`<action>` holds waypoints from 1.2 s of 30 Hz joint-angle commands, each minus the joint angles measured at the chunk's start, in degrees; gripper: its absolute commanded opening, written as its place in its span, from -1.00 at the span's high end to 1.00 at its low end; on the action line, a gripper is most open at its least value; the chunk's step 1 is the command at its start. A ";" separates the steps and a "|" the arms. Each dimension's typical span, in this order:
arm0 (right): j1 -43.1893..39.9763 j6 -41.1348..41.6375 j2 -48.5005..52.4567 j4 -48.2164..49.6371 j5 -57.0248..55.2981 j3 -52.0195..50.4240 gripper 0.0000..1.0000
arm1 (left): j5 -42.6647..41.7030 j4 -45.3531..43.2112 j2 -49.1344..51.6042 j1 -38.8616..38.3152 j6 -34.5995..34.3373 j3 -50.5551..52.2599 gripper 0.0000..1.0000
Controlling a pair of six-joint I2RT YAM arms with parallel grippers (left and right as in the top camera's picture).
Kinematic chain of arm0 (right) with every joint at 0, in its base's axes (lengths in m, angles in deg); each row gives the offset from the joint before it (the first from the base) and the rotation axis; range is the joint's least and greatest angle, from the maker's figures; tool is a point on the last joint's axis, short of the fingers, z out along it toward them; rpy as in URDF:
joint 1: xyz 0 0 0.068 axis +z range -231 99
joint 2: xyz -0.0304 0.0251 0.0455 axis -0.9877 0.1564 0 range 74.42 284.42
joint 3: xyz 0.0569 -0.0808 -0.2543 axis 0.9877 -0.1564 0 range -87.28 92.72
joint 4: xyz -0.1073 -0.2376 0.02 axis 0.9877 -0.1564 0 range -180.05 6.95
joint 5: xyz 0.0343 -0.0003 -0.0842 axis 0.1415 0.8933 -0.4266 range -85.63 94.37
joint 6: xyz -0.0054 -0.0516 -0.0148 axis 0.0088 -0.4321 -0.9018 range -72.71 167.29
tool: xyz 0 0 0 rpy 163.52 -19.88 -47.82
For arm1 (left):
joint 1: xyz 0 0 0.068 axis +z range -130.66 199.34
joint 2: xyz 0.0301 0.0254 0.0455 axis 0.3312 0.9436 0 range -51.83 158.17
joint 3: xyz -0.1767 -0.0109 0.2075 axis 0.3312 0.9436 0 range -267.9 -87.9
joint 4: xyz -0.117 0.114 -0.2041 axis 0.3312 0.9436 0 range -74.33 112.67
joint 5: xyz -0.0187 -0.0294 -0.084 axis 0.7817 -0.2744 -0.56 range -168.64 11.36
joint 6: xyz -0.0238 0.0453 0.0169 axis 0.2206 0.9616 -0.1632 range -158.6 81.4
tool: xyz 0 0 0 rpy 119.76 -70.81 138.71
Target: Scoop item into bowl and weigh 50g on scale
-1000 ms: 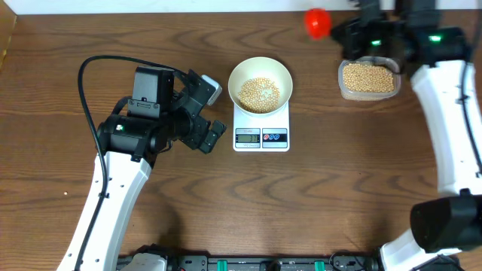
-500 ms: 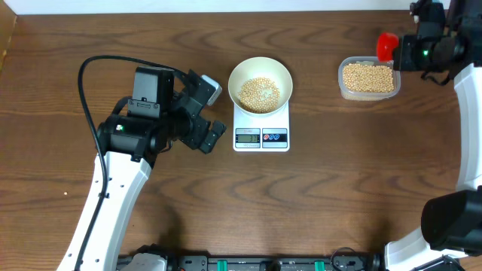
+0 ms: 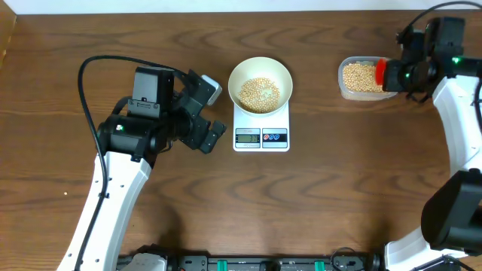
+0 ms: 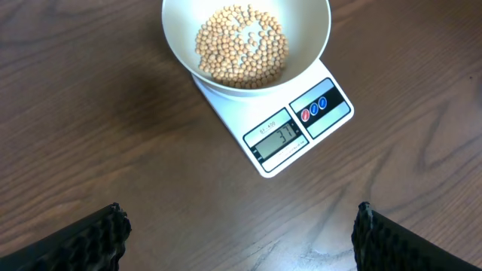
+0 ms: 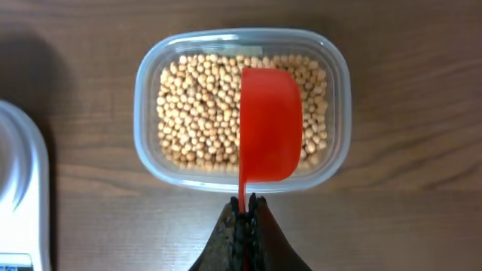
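Note:
A white bowl (image 3: 260, 81) holding tan beans (image 3: 259, 93) sits on the white scale (image 3: 261, 134); both also show in the left wrist view, bowl (image 4: 301, 30) and scale (image 4: 297, 132), whose display reads 37. A clear tub (image 3: 360, 78) of beans (image 5: 203, 105) stands at the far right. My right gripper (image 3: 398, 74) is shut on the handle of a red scoop (image 5: 269, 124), held bowl-down over the tub (image 5: 147, 83). My left gripper (image 3: 212, 113) is open and empty, left of the scale; in its wrist view (image 4: 239, 233) only bare wood lies between the fingers.
The wooden table's far edge runs along the top of the overhead view. A black cable (image 3: 94, 64) loops from the left arm at the left side.
My right gripper has swung the red scoop from beyond the tub's far side, round its right end, to a spot over the tub's right part. The left arm has not moved.

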 commanded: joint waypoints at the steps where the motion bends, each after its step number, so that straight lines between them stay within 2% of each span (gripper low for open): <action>1: -0.02 0.39 -0.22 3.93 -0.50 -3.39 0.98 | 0.31 0.11 -0.04 -0.11 0.76 -0.83 -0.93; 13: -0.02 2.16 -0.11 13.18 -1.33 -11.63 0.98 | 0.31 0.11 -0.04 -0.11 0.76 -0.83 -0.93; 22: 0.04 8.35 -0.09 19.28 2.01 -16.68 0.98 | 0.31 0.11 -0.04 -0.11 0.74 -0.83 -0.93; 36: 0.02 12.41 -0.09 23.45 9.49 -16.92 0.98 | 0.28 0.11 -0.04 -0.11 0.76 -0.83 -0.93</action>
